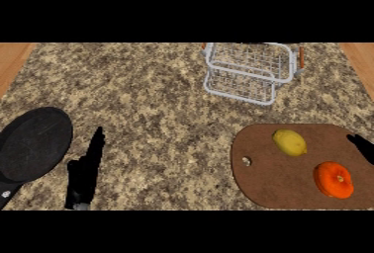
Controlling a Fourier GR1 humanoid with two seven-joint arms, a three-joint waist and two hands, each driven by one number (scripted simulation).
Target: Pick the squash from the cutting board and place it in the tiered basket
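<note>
Orange squash (290, 142) lay untouched on cutting board (270, 188); right hand (362, 147) at edge, grip unreadable; left hand (85, 170) straight-fingered, resting.

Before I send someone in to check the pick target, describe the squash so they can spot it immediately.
Look at the brown wooden cutting board at the right of the speckled granite counter, below the white wire tiered basket. Two items lie on it. The squash is the orange, round, flattened one nearer the lower right, not the yellow oval lemon above it.
</note>
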